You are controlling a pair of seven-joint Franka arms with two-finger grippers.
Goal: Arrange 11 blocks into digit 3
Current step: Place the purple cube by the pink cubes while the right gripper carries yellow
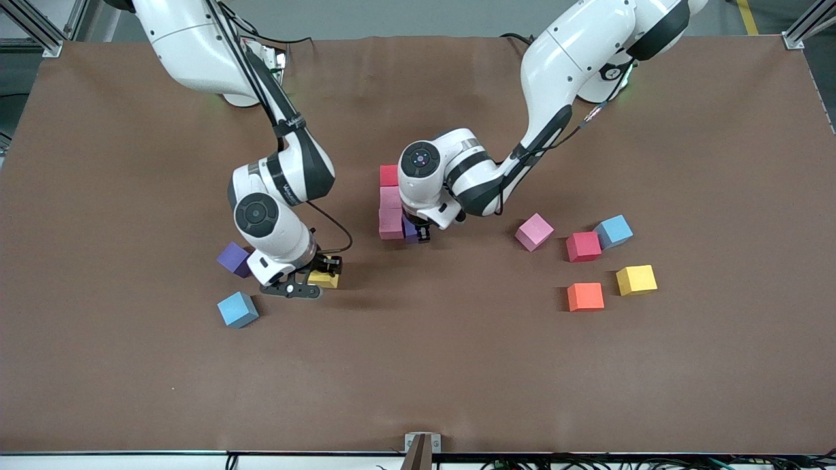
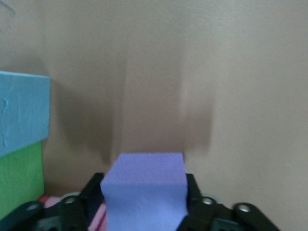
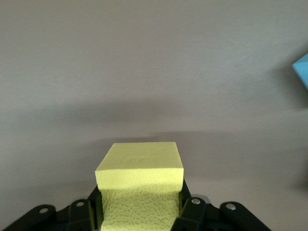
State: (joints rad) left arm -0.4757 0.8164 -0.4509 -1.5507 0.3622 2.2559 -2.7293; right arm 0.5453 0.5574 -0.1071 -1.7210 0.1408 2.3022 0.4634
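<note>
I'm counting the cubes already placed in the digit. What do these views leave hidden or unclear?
- Front view: the left arm's wrist covers part of the block column, so the placed count is uncertain.
- Left wrist view: blue block and green block are cut by the edge.
- Front view: the right gripper hides most of the yellow block.

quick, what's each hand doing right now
Left hand: around the purple block at the block column; grip cannot be told.
Right hand: closed on the yellow block.
</note>
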